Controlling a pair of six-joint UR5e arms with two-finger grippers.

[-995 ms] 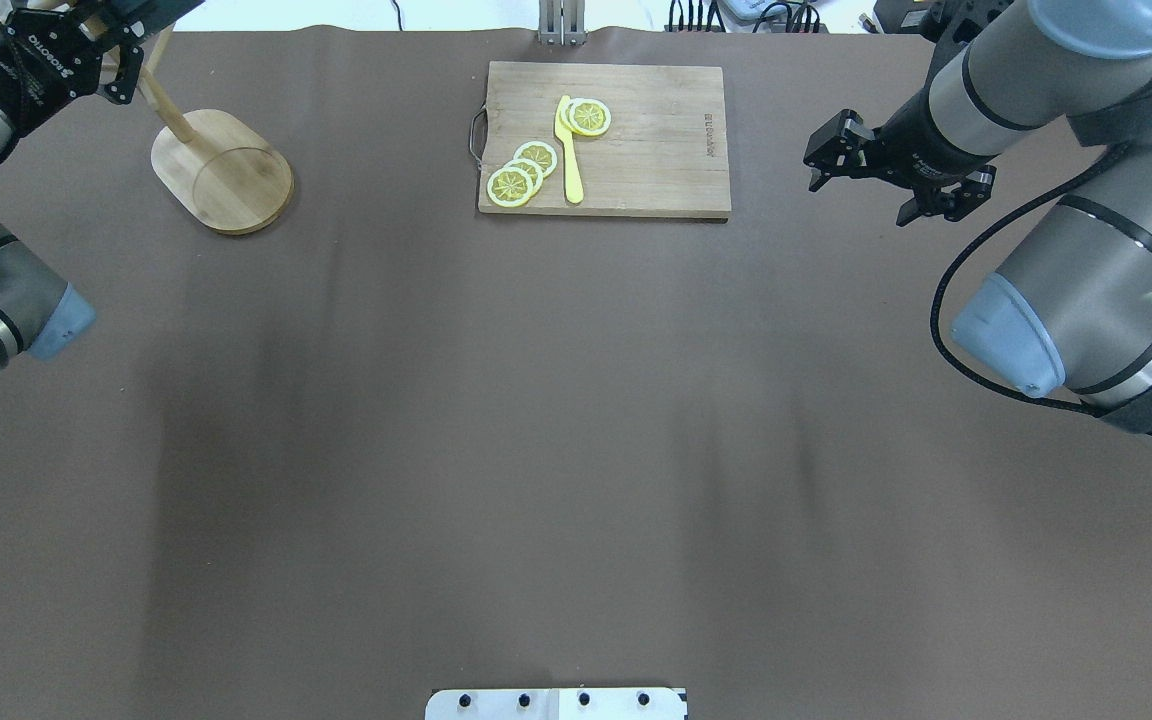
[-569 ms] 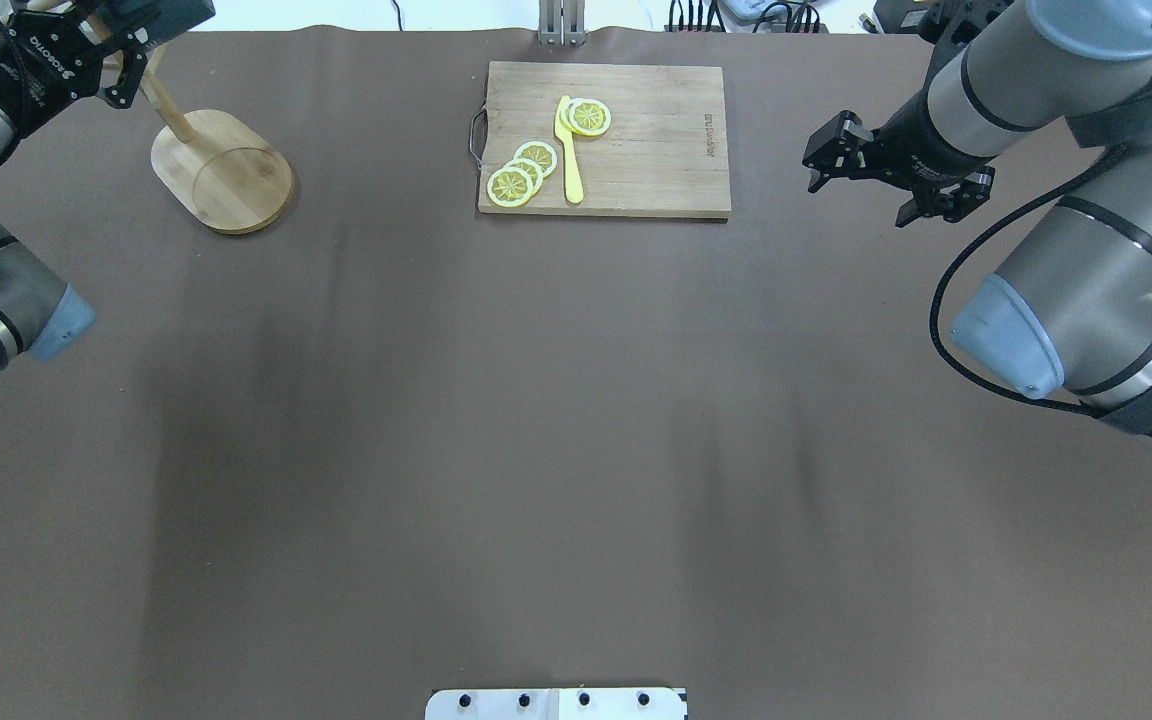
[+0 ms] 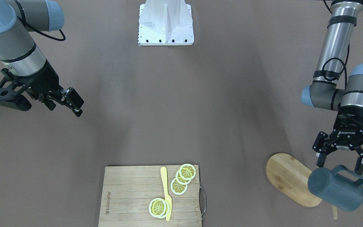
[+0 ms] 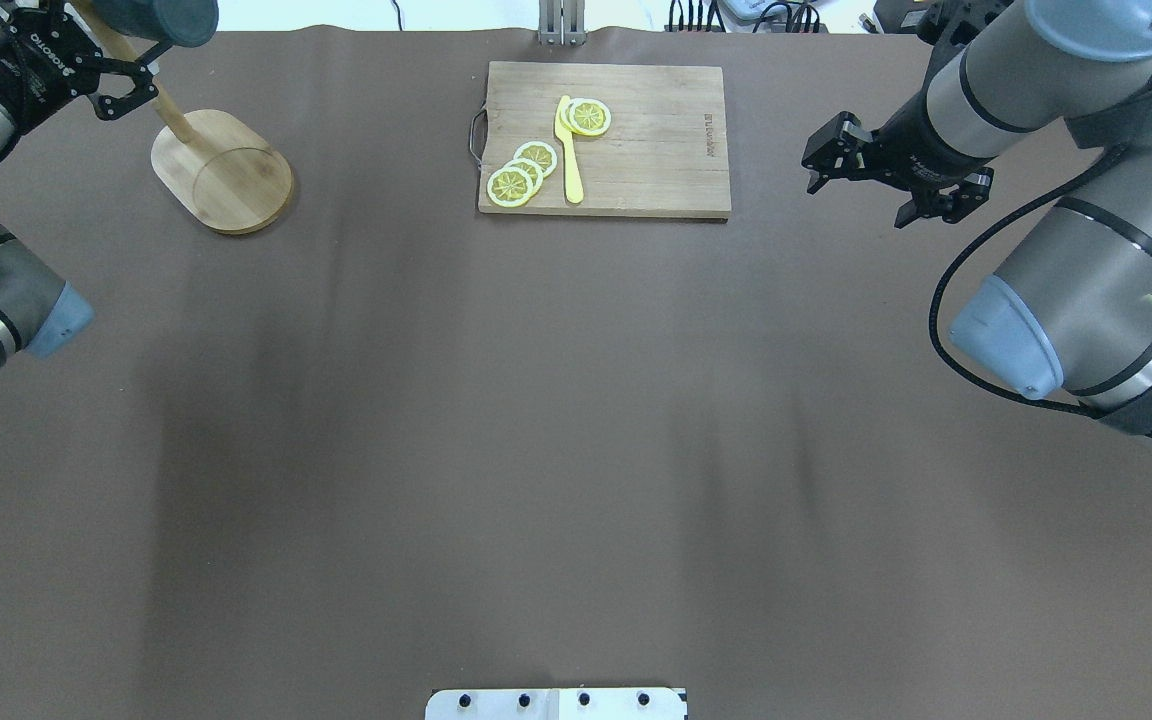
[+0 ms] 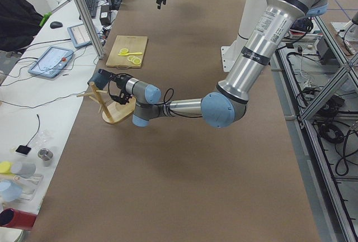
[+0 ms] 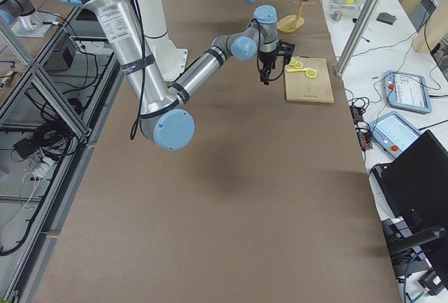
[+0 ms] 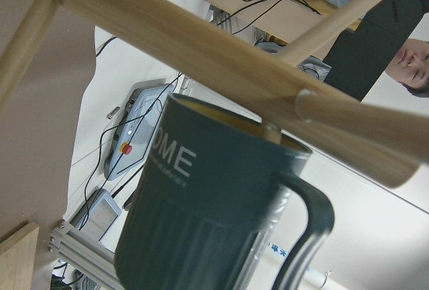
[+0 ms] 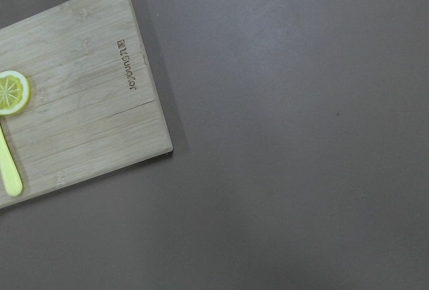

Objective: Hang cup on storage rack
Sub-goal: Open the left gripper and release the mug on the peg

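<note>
The cup (image 3: 332, 189) hangs tilted on the storage rack (image 3: 287, 176) at the far left of the desk (image 4: 576, 450). Its handle is turned toward the left gripper (image 3: 339, 166), whose fingers (image 3: 320, 157) stand apart and empty just beside it, so a pull-back looks safest taken straight away from the cup. The right gripper (image 4: 858, 200), also spread and empty, hangs well apart, right of the cutting board (image 4: 604, 140). Whether a peg (image 7: 348, 129) truly threads the handle loop I cannot tell: the wrist view crops it and the overhead view cuts the cup off.

cup (image 4: 164, 20) cropped overhead, rack (image 4: 226, 175) top — seemingly — hidden
</note>
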